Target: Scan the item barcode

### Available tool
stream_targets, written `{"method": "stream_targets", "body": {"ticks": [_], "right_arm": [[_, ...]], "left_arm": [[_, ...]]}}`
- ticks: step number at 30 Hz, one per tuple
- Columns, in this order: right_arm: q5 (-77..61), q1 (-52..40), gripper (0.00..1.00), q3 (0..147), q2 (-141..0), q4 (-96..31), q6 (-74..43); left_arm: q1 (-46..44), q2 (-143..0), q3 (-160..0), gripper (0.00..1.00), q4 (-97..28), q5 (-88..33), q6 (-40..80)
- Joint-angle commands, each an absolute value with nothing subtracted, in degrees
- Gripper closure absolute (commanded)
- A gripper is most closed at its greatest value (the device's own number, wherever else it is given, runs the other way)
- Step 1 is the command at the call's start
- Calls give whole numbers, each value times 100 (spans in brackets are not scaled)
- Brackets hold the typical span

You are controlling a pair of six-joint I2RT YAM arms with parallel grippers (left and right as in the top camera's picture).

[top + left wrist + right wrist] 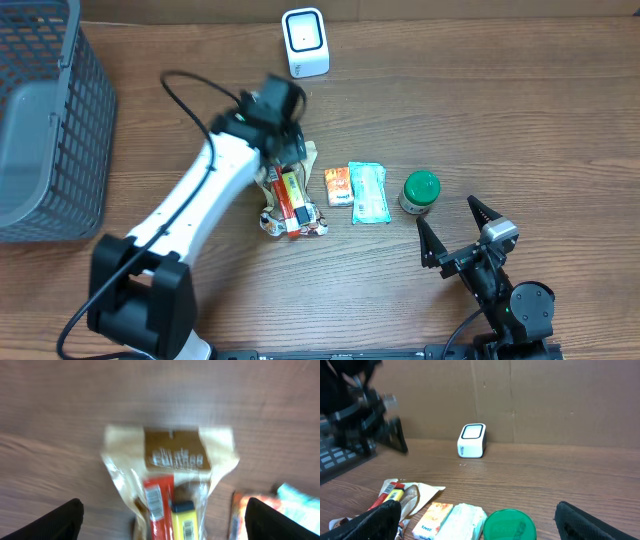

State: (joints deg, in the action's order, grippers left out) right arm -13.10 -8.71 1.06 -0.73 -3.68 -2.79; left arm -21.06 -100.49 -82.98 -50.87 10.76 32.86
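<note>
Black and spread wide, the right claw (444, 210) holds nothing at the near edge of the wooden desk (560, 120). Just beyond stands a green-lidded round jar (421, 190), then a teal packet (368, 192) and a small orange packet (338, 186), side by side. Left of them lies the clear plastic bag of red and yellow bars (291, 200), barcodes up. The left claw (162, 505) hovers over its far end, fingers (65, 521) wide apart, gripping nothing. Farthest back sits the white boxy scanner (305, 42).

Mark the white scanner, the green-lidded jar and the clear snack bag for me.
white scanner (305, 40): overhead view, on its top face.
green-lidded jar (421, 186): overhead view, middle of the lid.
clear snack bag (174, 455): left wrist view, on its brown header label.
</note>
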Motion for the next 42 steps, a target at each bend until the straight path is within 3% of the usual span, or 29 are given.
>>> {"method": "stream_targets", "body": {"ticks": [1,8,15,42], "right_arm": [[-1271,-893,0,45,-16,-340,-252],[-1271,-893,0,45,-16,-340,-252],[-1271,-893,0,45,-16,-340,-255],[-1271,-893,0,45,-16,-340,-255]], "left_arm": [[-1699,-9830,-8980,12,-5354,1092,2735],[-683,-9835,-9249,0,-5404,1092,2676],[58,-9856,-9190,0,-5518,1090,2679],[185,-9861,-9190,0,-5527,1092,2679]]}}
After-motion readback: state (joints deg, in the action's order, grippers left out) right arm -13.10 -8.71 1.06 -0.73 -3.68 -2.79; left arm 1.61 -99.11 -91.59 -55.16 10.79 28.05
